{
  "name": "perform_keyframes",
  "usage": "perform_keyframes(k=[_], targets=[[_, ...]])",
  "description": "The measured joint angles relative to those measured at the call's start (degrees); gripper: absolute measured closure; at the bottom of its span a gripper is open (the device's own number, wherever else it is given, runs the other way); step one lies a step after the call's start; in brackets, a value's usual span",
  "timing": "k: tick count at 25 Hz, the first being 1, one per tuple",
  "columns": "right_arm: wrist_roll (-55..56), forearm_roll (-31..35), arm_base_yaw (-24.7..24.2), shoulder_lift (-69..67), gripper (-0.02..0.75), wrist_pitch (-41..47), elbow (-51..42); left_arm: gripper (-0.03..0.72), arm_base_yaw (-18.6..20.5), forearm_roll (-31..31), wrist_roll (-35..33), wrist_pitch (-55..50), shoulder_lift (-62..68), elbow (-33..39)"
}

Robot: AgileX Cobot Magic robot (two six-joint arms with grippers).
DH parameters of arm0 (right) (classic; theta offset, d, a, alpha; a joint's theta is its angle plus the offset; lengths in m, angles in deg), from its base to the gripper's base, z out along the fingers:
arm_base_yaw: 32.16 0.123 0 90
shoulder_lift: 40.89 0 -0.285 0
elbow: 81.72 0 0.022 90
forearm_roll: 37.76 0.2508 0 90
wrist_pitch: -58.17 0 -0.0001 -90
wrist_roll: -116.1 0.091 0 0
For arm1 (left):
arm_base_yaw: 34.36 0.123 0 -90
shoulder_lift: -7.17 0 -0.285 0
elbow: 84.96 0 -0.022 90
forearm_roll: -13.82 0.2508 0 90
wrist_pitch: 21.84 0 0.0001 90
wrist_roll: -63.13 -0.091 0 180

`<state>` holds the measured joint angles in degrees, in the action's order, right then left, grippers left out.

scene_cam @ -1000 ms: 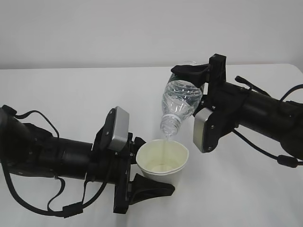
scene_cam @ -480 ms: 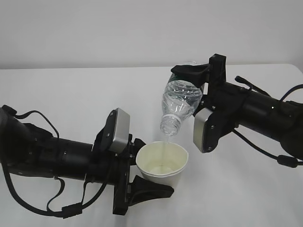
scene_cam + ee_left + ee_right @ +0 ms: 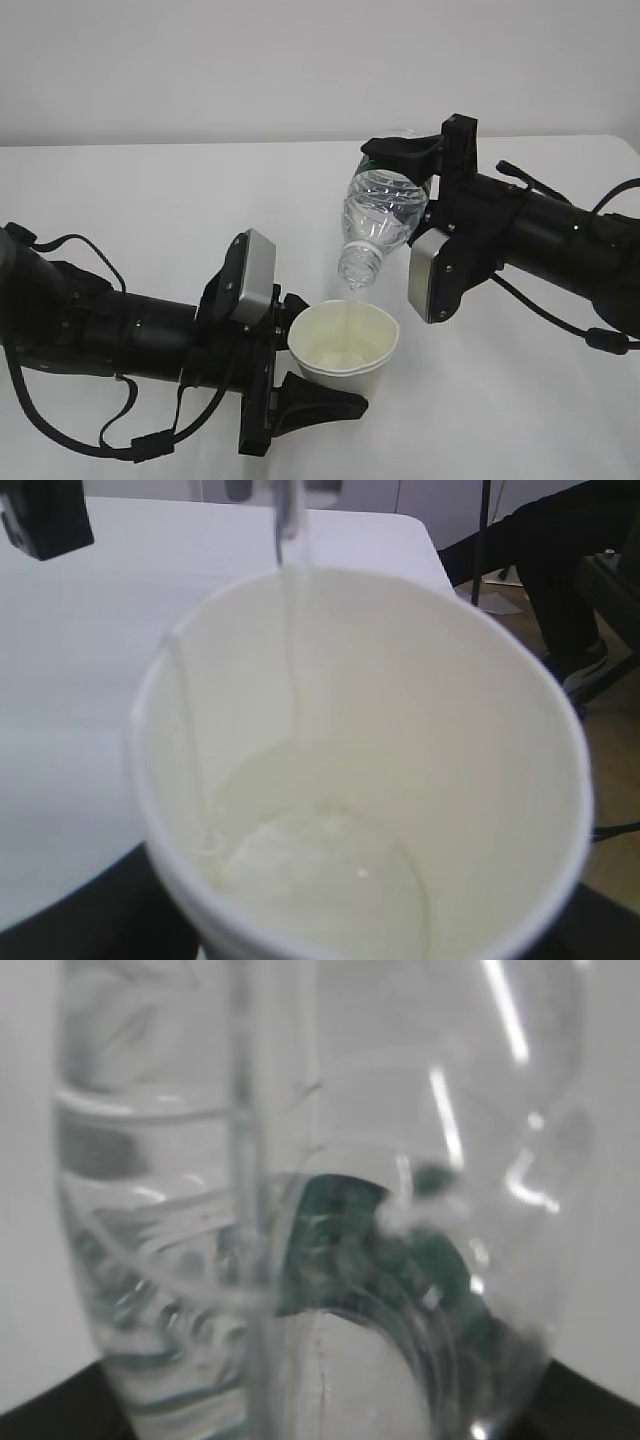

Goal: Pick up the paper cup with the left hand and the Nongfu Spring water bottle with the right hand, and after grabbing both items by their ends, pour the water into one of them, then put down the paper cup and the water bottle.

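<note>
Still pouring: thin clear water stream (image 3: 351, 300) unchanged, falling from tilted clear ribbed plastic bottle (image 3: 380, 215), clamped in right gripper (image 3: 415, 160), into small white paper cup (image 3: 345, 345), clasped by left gripper (image 3: 295, 350); pooling, filling unfinished.

Two black arms are seen, both matte and tubular, with thick cylindrical forearm sections. On the left hand (image 3: 300, 350), a pale grey rectangular block with rounded corners is mounted just behind the pincer, and long black fingers (image 3: 320, 400) tapering to a point are fitted ahead of it. Thin black cables are looped below and behind that block, gathered by a small clip. On the right hand (image 3: 410, 165), a grey rectangular plate marked by small dark screws at its corners is carried behind the pincer, whose jaws are blocky and black. Black cables are routed along the forearm behind that plate.
</note>
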<state>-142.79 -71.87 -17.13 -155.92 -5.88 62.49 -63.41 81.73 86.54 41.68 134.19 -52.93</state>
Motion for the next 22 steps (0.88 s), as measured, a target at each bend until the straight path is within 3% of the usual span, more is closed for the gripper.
perform_keyframes(k=[22], targets=[[-1.1, 0.0, 0.0, 0.0, 0.293, 0.0, 0.0, 0.195, 0.0, 0.0, 0.0, 0.0, 0.0, 0.0]])
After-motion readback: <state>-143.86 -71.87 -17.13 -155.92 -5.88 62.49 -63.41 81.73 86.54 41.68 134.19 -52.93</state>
